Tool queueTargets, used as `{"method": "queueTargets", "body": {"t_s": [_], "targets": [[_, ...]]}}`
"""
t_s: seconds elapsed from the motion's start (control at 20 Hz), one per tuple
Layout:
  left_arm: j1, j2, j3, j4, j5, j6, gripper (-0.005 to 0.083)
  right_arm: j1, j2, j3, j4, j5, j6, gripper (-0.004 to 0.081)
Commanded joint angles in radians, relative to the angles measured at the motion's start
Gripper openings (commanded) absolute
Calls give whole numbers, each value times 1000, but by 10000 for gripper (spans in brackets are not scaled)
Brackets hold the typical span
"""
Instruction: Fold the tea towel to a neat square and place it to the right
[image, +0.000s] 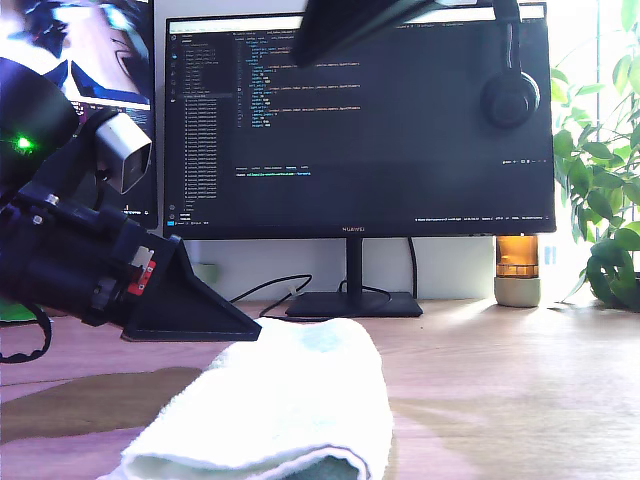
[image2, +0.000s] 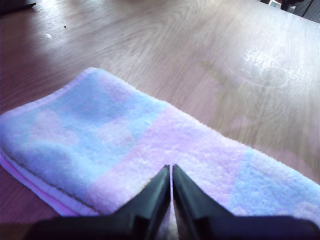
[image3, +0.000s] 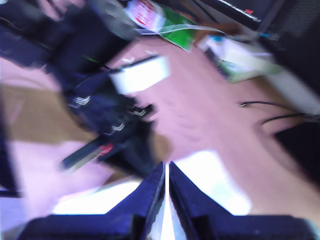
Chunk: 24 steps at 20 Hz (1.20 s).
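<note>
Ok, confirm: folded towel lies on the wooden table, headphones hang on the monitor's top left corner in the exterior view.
Not left: the exterior view shows the headphones on the monitor's top right corner. The folded tea towel does lie on the table.

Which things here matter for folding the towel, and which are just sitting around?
For the job: towel, my first gripper, my second gripper.
Just lying about: monitor, headphones, amber jar, plant, cable.

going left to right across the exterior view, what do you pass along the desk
My first gripper → tea towel → monitor base → amber jar → leafy plant.
</note>
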Motion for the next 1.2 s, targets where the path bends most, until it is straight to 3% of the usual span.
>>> {"method": "queueTargets", "body": {"t_s": [0.0,0.25,0.35,0.55,0.6,0.75,0.8,1.0,1.15], "targets": [[1,5,1,12,3,-5,-21,-3,-34,-103,32,-11,32,-13],[1,5,2,15,3,-5,-21,-29,-140,-285,-15,8,50,-12],[1,5,3,15,2,-4,-21,-37,-148,-293,-75,8,-23,-12],[2,8,13,14,2,-5,-21,-42,-113,-293,-120,-33,-420,-10],[2,12,18,14,1,-4,-21,-42,-94,-293,-138,-57,-524,25],[2,27,30,11,2,-28,-21,-42,-12,-293,-189,-97,-850,257],[1,27,30,8,3,-31,-21,-42,19,-293,-178,-105,-931,296],[2,27,31,3,6,-47,-21,-43,121,-293,-76,-80,-1049,305],[1,27,31,-1,10,-53,-21,-43,155,-293,-24,-79,-1123,411]]}}
